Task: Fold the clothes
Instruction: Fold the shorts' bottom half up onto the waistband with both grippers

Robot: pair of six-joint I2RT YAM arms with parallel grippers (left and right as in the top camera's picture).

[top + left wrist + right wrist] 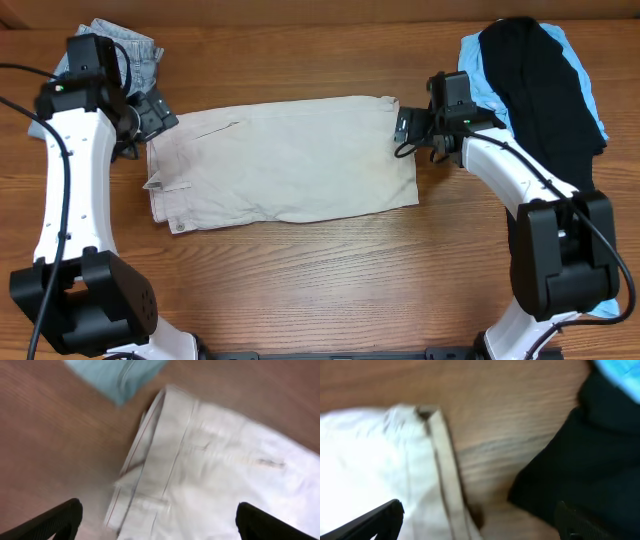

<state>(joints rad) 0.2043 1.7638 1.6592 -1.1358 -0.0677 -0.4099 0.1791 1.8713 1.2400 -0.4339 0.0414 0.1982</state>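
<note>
Beige shorts (285, 160) lie flat across the middle of the wooden table, waistband to the left. My left gripper (152, 118) is open and empty over the shorts' upper-left corner; its wrist view shows the waistband (165, 485) between the wide-apart fingers (159, 522). My right gripper (405, 128) is open and empty at the shorts' upper-right corner; its wrist view shows the hem edge (437, 460) and bare wood between the fingers (480, 520).
A light denim garment (125, 50) is bunched at the back left, also in the left wrist view (117, 375). A black garment (535, 80) lies on a light blue one (590, 95) at the back right; the black cloth shows in the right wrist view (580, 460).
</note>
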